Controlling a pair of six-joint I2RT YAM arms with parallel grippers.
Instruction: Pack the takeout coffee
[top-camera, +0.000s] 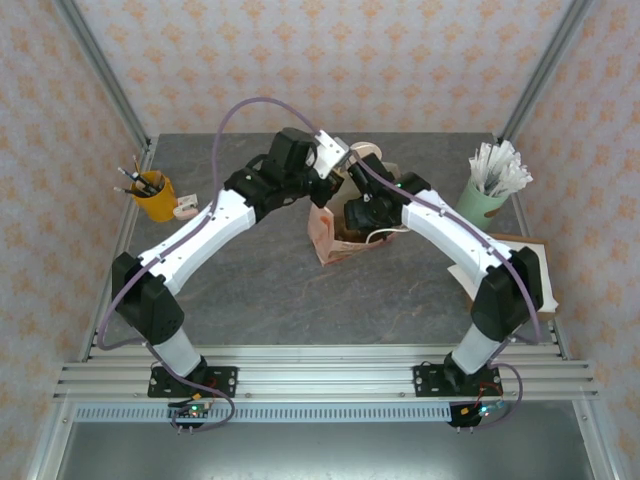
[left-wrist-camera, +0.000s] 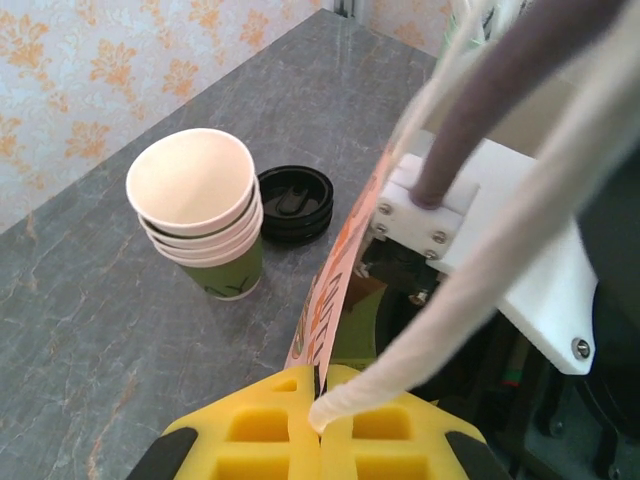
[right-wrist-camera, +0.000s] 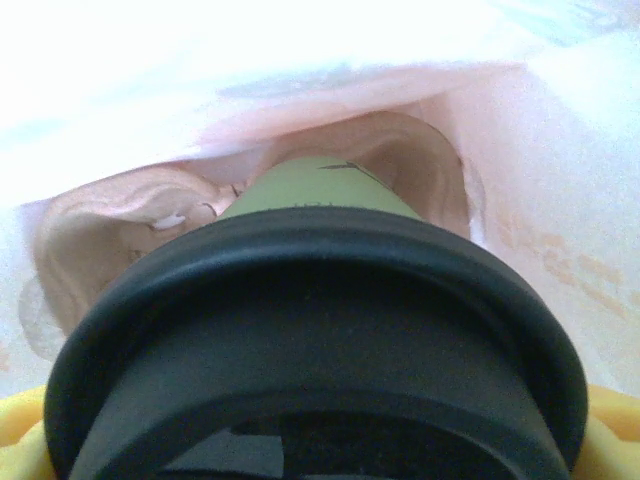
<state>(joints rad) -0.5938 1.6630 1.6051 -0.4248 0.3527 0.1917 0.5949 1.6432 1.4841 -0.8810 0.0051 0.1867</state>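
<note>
Black lid (right-wrist-camera: 320, 330) sits nearest, right up against my right wrist camera, with the dark-green wall of the takeout coffee (right-wrist-camera: 320, 190) running away from it into a pale pink bag (right-wrist-camera: 520, 230). Yellow pads (right-wrist-camera: 20, 420) peek out on either side of the lid, so my right jaws stand wide and, as far as I can judge, grip the cup just below its lid. The cup's base points deep into the bag, and paper walls close round it on all sides. I cannot tell whether the base touches the bottom of the bag.

On the left wrist view my left jaws are closed, their yellow pads (left-wrist-camera: 260, 430) pinched together on the patterned top edge of the bag (left-wrist-camera: 335, 290), along with what looks like its white handle. That keeps the mouth held up and open. Far beyond them, on the grey tabletop (left-wrist-camera: 90, 330), stand a stack of lidless cups (left-wrist-camera: 200, 215) and, just beside it on the right, a pile of spare black lids (left-wrist-camera: 295, 203).

From above, the bag (top-camera: 328, 238) lies at the middle of the tabletop where both arms meet.

Judging the progress: the coffee is lidded and already inside the bag, so the main part is done. What seems left is to set the cup down upright, open my right jaws and draw them out without tipping it, then let go of the bag edge on the left.
</note>
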